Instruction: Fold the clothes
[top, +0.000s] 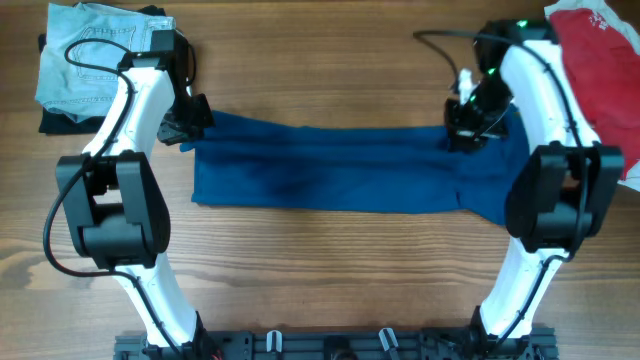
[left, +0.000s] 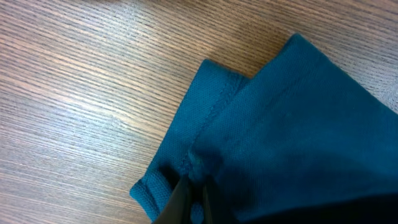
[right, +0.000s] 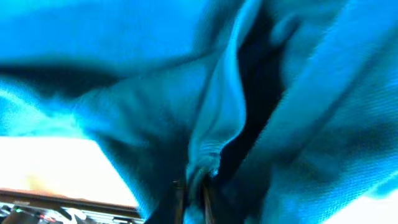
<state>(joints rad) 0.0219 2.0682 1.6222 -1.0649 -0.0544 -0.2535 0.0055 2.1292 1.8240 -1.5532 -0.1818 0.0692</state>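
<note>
1. Blue cloth spans the middle of the wooden table (top: 320, 260): seen from overhead, the shirt (top: 330, 170) lies stretched out as a long, flattened band between the two arms.
2. At the band's left end, the left gripper (top: 186, 122) is clamped tight on a corner of the shirt. Its wrist camera shows the dark fingertips (left: 186, 199) pinched together over a stitched hem, with layers of cloth lying flat on the wood beside them.
3. At the right end, the right gripper (top: 468, 132) has its jaws almost closed on a narrow fold of the shirt. In its wrist view the cloth stands in deep creases above the fingers and fills nearly the whole frame, out of focus.
4. Pale denim jeans (top: 95, 60), folded on top of something dark, sit at the far left corner behind the left arm. A red garment (top: 595, 60) lies at the far right corner. Both are apart from the shirt.
</note>
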